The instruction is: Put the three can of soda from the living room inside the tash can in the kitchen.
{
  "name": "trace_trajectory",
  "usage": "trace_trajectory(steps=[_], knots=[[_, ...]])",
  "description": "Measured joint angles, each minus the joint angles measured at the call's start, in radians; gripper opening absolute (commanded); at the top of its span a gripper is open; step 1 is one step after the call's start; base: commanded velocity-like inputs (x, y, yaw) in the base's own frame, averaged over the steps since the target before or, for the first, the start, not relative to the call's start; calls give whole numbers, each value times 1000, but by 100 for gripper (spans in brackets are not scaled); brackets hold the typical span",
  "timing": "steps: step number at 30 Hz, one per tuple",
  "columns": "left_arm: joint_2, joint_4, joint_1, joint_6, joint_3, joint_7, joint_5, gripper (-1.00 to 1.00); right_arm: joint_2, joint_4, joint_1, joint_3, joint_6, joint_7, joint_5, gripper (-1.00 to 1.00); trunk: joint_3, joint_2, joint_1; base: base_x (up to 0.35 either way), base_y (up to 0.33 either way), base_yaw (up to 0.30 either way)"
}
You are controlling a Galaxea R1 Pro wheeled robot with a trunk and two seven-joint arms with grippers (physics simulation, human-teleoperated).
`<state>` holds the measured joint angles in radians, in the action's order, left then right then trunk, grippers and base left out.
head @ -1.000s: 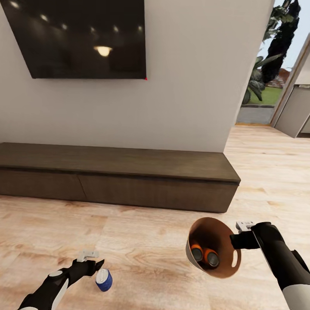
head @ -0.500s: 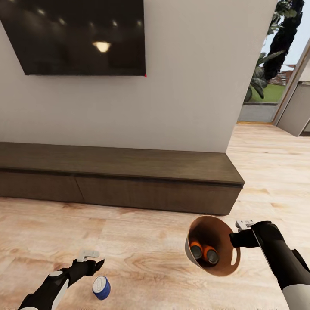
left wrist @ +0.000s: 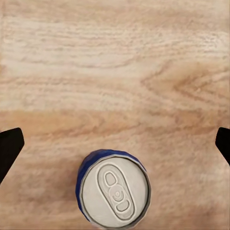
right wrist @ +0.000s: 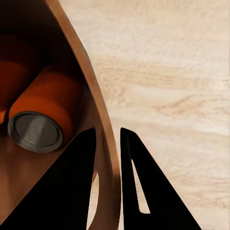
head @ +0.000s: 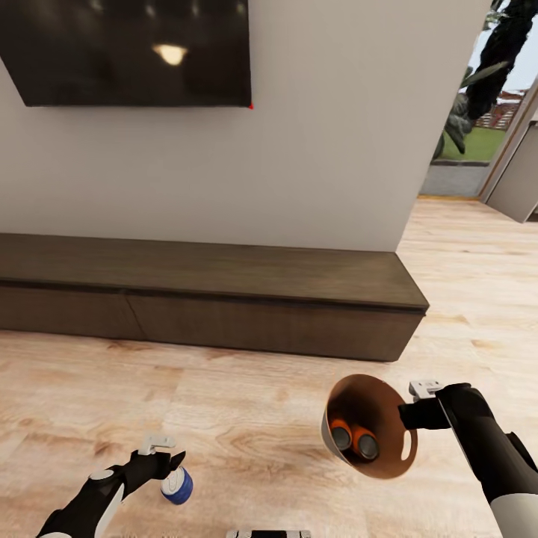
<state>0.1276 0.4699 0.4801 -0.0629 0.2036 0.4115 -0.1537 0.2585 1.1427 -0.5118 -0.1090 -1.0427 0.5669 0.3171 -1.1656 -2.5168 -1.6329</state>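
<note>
The blue can of soda (head: 178,486) stands upright on the wood floor, its silvery top (left wrist: 114,194) facing the left wrist camera. My left gripper (head: 170,462) hovers just above it, open, its black fingertips (left wrist: 10,148) spread wide and touching nothing. My right gripper (head: 409,415) is shut on the rim of the copper-brown tash can (head: 377,400), held tilted above the floor with its mouth towards me. Two orange cans (head: 354,439) lie inside it. In the right wrist view the fingers (right wrist: 72,191) pinch the wall (right wrist: 103,143) beside an orange can (right wrist: 43,115).
This is the living room: a black wall television (head: 127,52) hangs over a long low dark-wood cabinet (head: 209,299) straight ahead. At the far right a doorway (head: 478,134) opens onto plants and a lawn. Bare wood floor (head: 254,418) lies between the arms.
The view has shifted, the television sliding up and a bit of my base showing at the bottom. The left gripper sits slightly closer over the blue can. The bucket is held as before.
</note>
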Motion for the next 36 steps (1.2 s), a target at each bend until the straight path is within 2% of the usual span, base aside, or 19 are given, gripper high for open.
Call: trace_trajectory(steps=[4, 6, 12, 30, 36], knots=[[-8, 0, 0, 0, -14, 0, -1, 100, 0, 1, 0, 0, 0, 0, -1, -100, -15, -1, -2, 0, 0, 0], [-11, 0, 0, 0, -31, 0, -1, 100, 0, 1, 0, 0, 1, -1, 2, -100, -16, -1, -2, 0, 0, 0], [-12, 1, 0, 0, -44, 2, -1, 100, -1, 1, 0, 1, 0, 0, -4, -100, -16, -1, -2, 0, 0, 0], [-6, 1, -1, -5, -35, 3, 11, 100, -4, 0, 0, 3, 0, -1, -2, -100, -16, -1, -2, 0, 0, 0], [-2, 1, 0, -14, -34, 2, 11, 100, -4, 0, 0, 3, 1, -2, 2, -100, -39, -2, -4, 0, 0, 0]])
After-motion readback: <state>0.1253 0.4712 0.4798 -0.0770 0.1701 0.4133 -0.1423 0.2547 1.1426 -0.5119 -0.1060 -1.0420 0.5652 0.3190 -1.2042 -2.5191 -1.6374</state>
